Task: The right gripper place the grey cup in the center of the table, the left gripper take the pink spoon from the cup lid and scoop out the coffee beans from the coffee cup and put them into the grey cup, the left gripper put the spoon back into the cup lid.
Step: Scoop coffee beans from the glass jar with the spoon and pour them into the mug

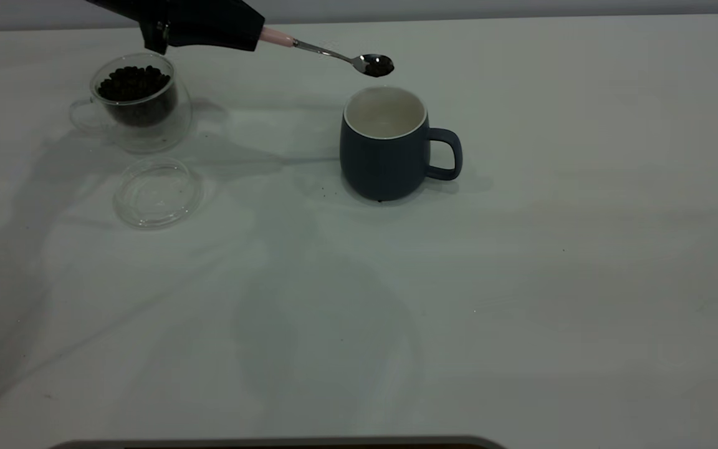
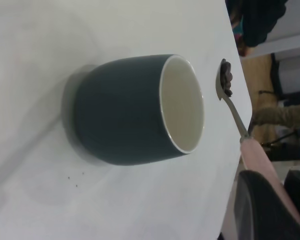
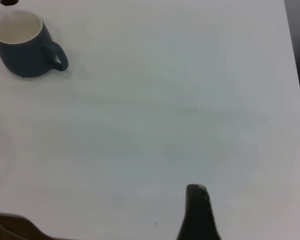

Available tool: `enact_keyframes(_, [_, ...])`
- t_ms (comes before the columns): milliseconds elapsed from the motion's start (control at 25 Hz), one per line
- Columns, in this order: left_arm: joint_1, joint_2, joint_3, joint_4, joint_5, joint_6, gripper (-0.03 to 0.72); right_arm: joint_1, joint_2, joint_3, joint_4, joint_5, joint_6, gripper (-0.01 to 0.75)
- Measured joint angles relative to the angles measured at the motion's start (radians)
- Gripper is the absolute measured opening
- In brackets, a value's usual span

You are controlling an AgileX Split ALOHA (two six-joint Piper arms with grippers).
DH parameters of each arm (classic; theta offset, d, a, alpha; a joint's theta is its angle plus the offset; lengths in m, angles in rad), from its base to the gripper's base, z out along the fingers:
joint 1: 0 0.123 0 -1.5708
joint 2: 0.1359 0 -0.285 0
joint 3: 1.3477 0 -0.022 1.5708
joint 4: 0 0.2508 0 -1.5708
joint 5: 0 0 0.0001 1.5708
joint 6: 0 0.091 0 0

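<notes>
Spoon point(image 1: 334, 55): we see it held by its pink handle in the left gripper point(image 1: 253, 34), jaws clamped on it, bowl out just above the mug's rim.
Beans point(image 1: 379, 65): we count a small dark load in the spoon bowl; in the left wrist view they sit heaped above the mug mouth, already over it.
Mug point(image 1: 384, 146): we find it upright near the middle of the bench point(image 1: 521, 280), handle toward the right arm's side, inside pale and seemingly without beans.
Glass cup point(image 1: 138, 103): it stands well apart on the left side, beans inside.
Lid point(image 1: 157, 191): it lies flat just in front of the glass cup, bare.
Right gripper point(image 3: 197, 210): parked well away from the mug; we cannot tell how its jaws stand.
Handling: we judge the spoon light, stiff and slick; the loose beans roll easily, so the bowl must stay level until over the mug, then tip slowly. The handle end is the right hold.
</notes>
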Motion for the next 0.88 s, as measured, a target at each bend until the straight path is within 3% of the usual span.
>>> enact_keyframes(880, [0.000, 0.000, 0.000, 0.000, -0.018, 0.384, 0.127, 0.000, 0.000, 0.000, 0.000, 0.000, 0.000, 0.591])
